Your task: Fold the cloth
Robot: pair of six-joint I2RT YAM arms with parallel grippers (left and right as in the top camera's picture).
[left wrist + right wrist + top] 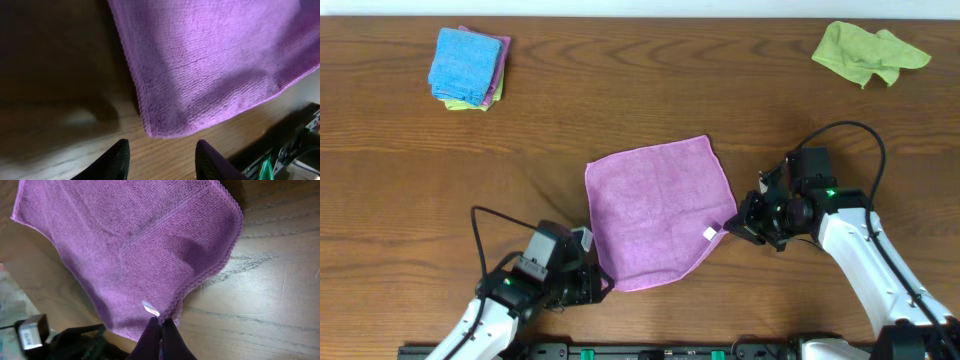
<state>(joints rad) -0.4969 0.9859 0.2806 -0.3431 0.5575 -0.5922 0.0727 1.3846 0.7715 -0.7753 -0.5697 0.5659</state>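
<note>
A purple cloth [655, 210] lies spread flat in the middle of the wooden table. My right gripper [730, 228] is shut on the cloth's right corner, next to its white tag [150, 308]; in the right wrist view the fingers [162, 322] pinch the hem and the cloth [130, 245] lifts slightly there. My left gripper [603, 283] is open and empty just short of the cloth's near corner. In the left wrist view the corner [160, 131] lies on the table ahead of the two spread fingers [162, 160].
A stack of folded blue, pink and yellow cloths [468, 68] sits at the far left. A crumpled green cloth [865, 52] lies at the far right. The table's front edge and a rail [650, 350] lie just behind the left gripper.
</note>
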